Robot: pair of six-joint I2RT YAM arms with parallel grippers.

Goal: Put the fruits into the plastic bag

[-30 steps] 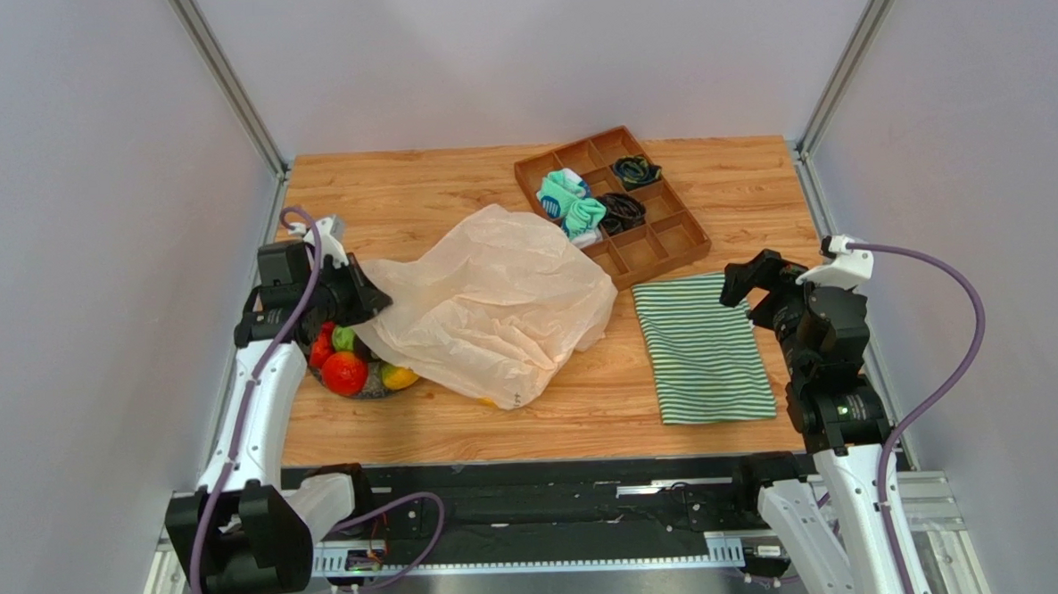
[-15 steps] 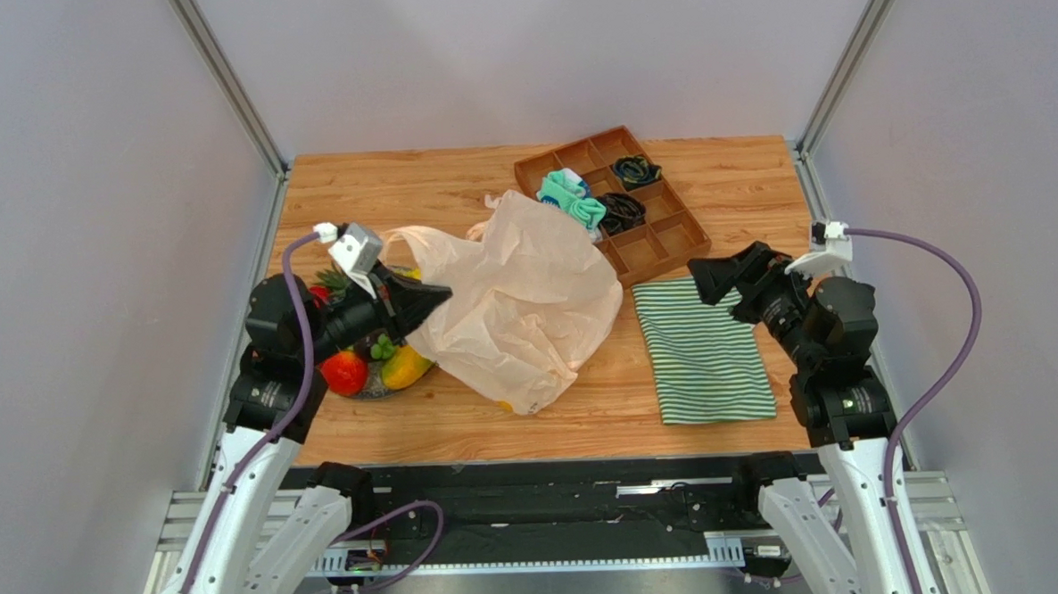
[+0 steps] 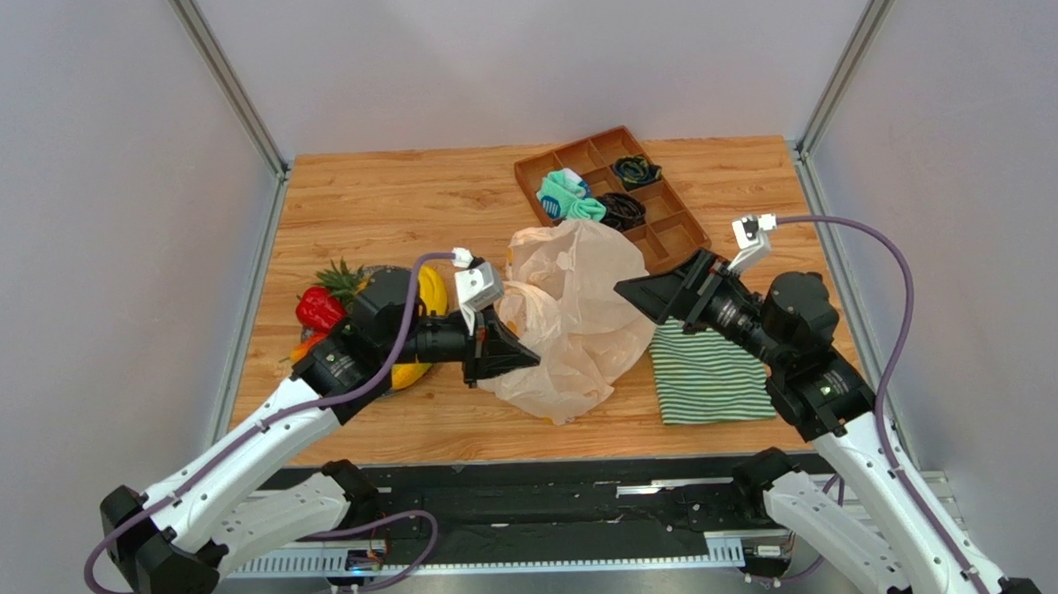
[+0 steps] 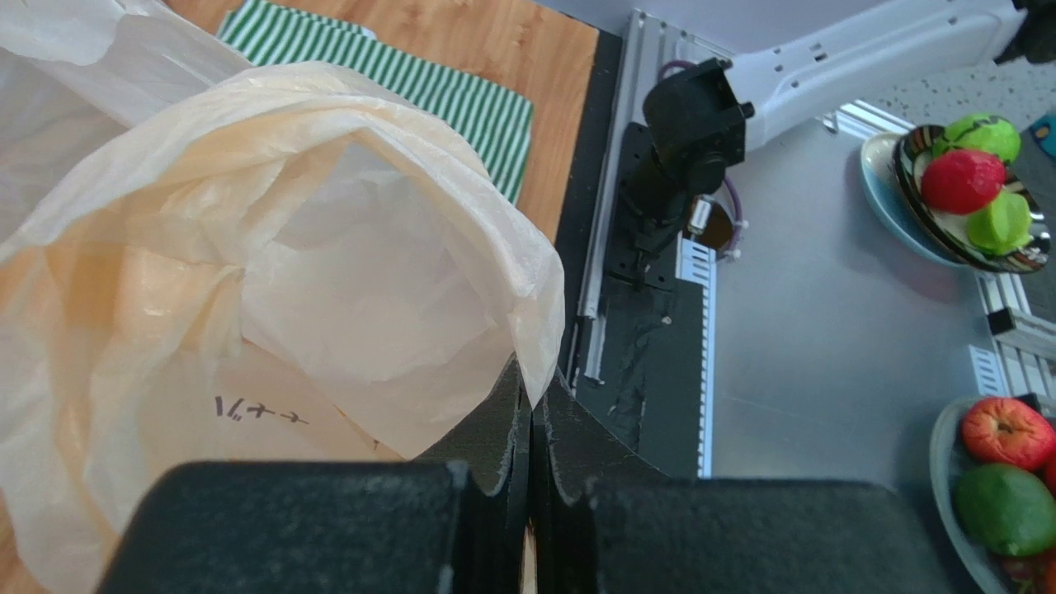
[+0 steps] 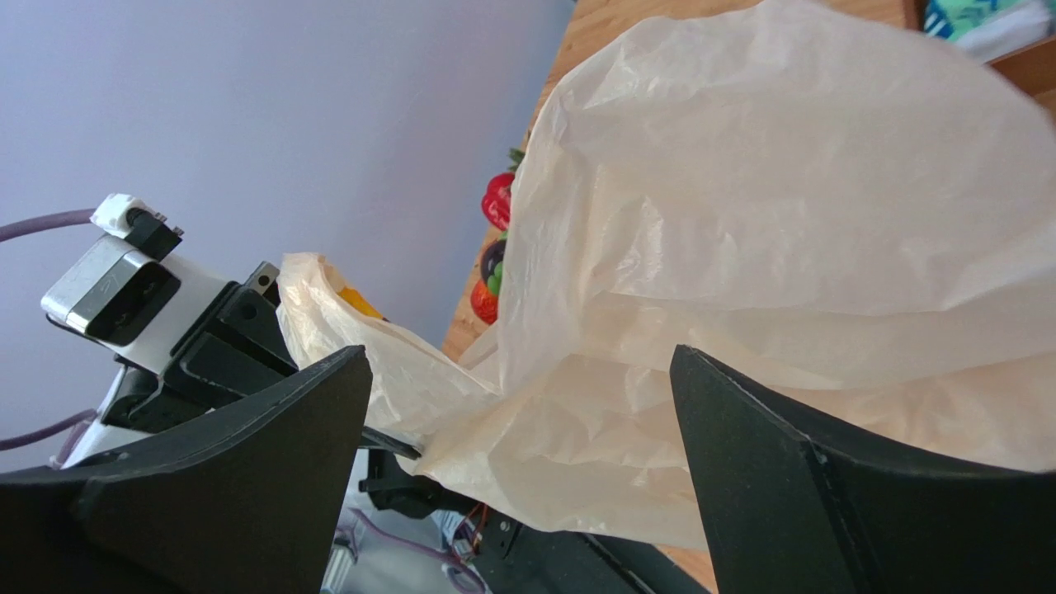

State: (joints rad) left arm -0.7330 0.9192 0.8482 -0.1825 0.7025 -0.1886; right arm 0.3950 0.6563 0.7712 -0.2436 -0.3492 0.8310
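The plastic bag (image 3: 569, 309) is bunched up in the middle of the table, cream and crinkly. My left gripper (image 3: 507, 349) is shut on its edge and holds the mouth (image 4: 335, 235) open; the fingertips (image 4: 533, 386) pinch the film. My right gripper (image 3: 645, 296) is open, just right of the bag, and the bag (image 5: 769, 223) fills the view between its fingers (image 5: 248, 477). The fruits lie at the left: a red one (image 3: 318, 308), the pineapple (image 3: 343, 276) and the banana (image 3: 431, 292). Some also show in the right wrist view (image 5: 498, 198).
A brown divided tray (image 3: 656, 246) with teal (image 3: 570, 196) and black (image 3: 622, 211) cloth bundles stands at the back right. A green-and-white striped cloth (image 3: 706, 376) lies under my right arm. The left wrist view shows more fruit bowls (image 4: 979, 186) off the table front.
My left arm has swung right and lifted the bag's edge toward the table's middle, uncovering the fruits. My right gripper has moved left, up to the bag.
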